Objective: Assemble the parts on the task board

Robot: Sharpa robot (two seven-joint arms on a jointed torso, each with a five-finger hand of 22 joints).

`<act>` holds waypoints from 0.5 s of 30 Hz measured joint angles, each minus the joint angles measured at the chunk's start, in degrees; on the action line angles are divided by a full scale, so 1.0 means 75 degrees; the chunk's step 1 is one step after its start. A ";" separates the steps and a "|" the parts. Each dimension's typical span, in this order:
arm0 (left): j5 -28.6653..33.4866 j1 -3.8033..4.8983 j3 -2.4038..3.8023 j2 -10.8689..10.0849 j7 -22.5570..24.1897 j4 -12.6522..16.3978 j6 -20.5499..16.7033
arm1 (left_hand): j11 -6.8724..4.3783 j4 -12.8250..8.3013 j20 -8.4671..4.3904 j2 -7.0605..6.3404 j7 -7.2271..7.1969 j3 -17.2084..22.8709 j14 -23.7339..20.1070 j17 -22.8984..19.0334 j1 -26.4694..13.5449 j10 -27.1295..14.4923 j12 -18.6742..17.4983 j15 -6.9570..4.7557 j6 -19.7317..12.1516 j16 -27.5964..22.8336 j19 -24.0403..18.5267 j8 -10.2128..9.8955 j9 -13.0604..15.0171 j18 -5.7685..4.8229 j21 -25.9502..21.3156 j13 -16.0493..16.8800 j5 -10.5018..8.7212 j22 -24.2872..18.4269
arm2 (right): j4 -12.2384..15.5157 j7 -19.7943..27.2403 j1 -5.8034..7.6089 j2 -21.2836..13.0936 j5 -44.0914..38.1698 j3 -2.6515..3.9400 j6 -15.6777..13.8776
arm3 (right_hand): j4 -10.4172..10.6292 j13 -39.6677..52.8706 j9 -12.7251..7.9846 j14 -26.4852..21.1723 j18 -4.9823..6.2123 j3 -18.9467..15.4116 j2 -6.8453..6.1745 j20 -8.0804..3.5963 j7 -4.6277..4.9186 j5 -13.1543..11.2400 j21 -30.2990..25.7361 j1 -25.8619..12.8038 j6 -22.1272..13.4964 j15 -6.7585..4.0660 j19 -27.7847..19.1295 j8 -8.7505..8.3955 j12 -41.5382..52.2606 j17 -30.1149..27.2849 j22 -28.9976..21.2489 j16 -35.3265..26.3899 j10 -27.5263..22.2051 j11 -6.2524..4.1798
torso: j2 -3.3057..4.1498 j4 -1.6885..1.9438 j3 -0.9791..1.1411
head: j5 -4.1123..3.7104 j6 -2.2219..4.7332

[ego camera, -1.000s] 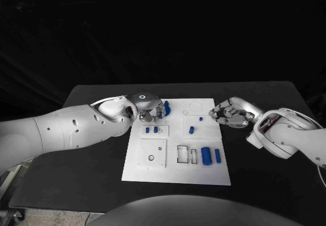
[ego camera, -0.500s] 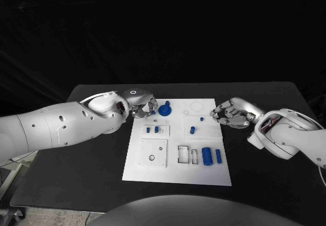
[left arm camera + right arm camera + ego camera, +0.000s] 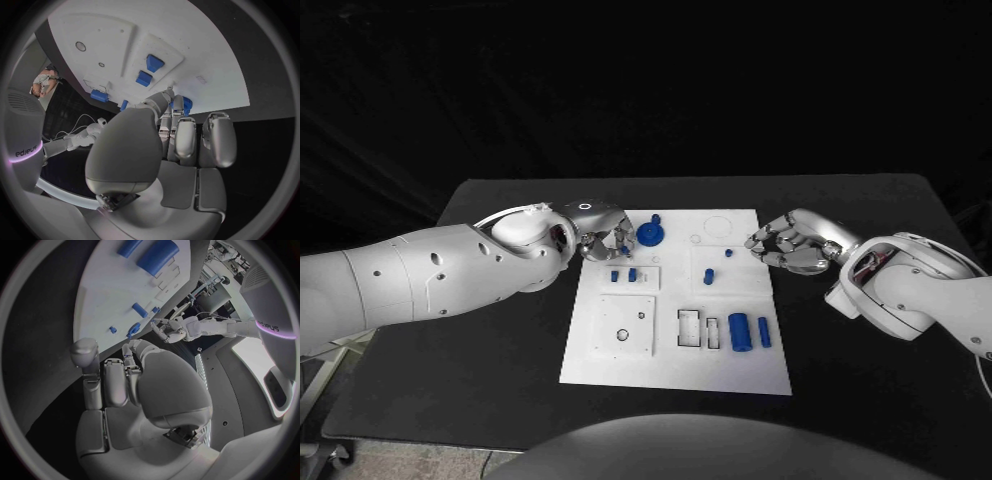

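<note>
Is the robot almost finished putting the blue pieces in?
Not nearly. The round blue part sits on the task board by the left hand, which holds a small blue part. The two cylinders lie loose, with open slots beside them.

The setting was a robotics lab, laid out as a test cell. My table (image 3: 488, 330) was matte black and backed by black curtain (image 3: 646, 90) on every side seen from my head. On it lay a white task board (image 3: 678, 360) with cut recesses and small blue parts (image 3: 737, 331). Past my right wrist, cables (image 3: 199, 290) and equipment stood in a bright room.
</note>
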 measured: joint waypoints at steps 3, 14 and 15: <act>-0.0004 -0.0019 -0.0001 0.0031 -0.0029 -0.0015 0.0010 | 0.0000 0.0000 0.0000 0.0000 0.0003 0.0000 0.0000 0.0000 0.0000 0.0000 0.0000 0.0000 0.0003 0.0000 0.0000 -0.0002 -0.0003 0.0001 0.0000 0.0000 0.0000 0.0000 | -0.0001 -0.0001 -0.0009 0.0001 0.0001 0.0000 0.0001 | 0.0000 0.0001 0.0000 0.0000 0.0000 0.0000 0.0000 0.0000 0.0000 0.0000 0.0000 0.0000 0.0000 0.0000 0.0000 0.0000 0.0000 0.0000 0.0000 0.0000 0.0000 0.0000 | -0.0001 0.0001 0.0004 | -0.0004 0.0000; -0.0072 -0.0075 -0.0002 0.0174 -0.0080 -0.0109 0.0027 | 0.0000 -0.0001 0.0000 0.0000 0.0008 0.0000 -0.0027 -0.0002 0.0000 0.0054 0.0000 0.0028 0.0006 0.0000 0.0000 0.0022 -0.0007 0.0001 0.0000 0.0000 0.0000 0.0000 | -0.0001 -0.0001 -0.0024 0.0019 0.0003 0.0000 0.0001 | 0.0000 0.0006 0.0000 0.0000 0.0000 0.0000 0.0000 0.0000 0.0000 0.0000 -0.0030 0.0000 0.0000 0.0000 0.0000 0.0000 0.0001 -0.0001 -0.0001 0.0000 0.0000 0.0000 | -0.0002 0.0002 0.0005 | 0.0004 0.0000; -0.0084 -0.0079 -0.0002 0.0182 -0.0082 -0.0117 0.0029 | 0.0000 -0.0001 0.0000 -0.0001 0.0008 0.0000 -0.0027 -0.0003 0.0000 0.0054 0.0000 0.0028 0.0006 0.0000 0.0000 0.0022 -0.0007 0.0002 0.0000 0.0000 -0.0001 0.0000 | 0.0001 -0.0001 -0.0024 0.0017 0.0004 0.0000 0.0001 | 0.0000 0.0006 0.0000 0.0000 0.0000 0.0000 0.0000 0.0000 0.0000 0.0000 -0.0030 0.0000 0.0000 0.0000 0.0000 0.0000 0.0001 -0.0001 -0.0001 0.0000 0.0000 0.0000 | -0.0002 0.0002 0.0005 | -0.0001 0.0000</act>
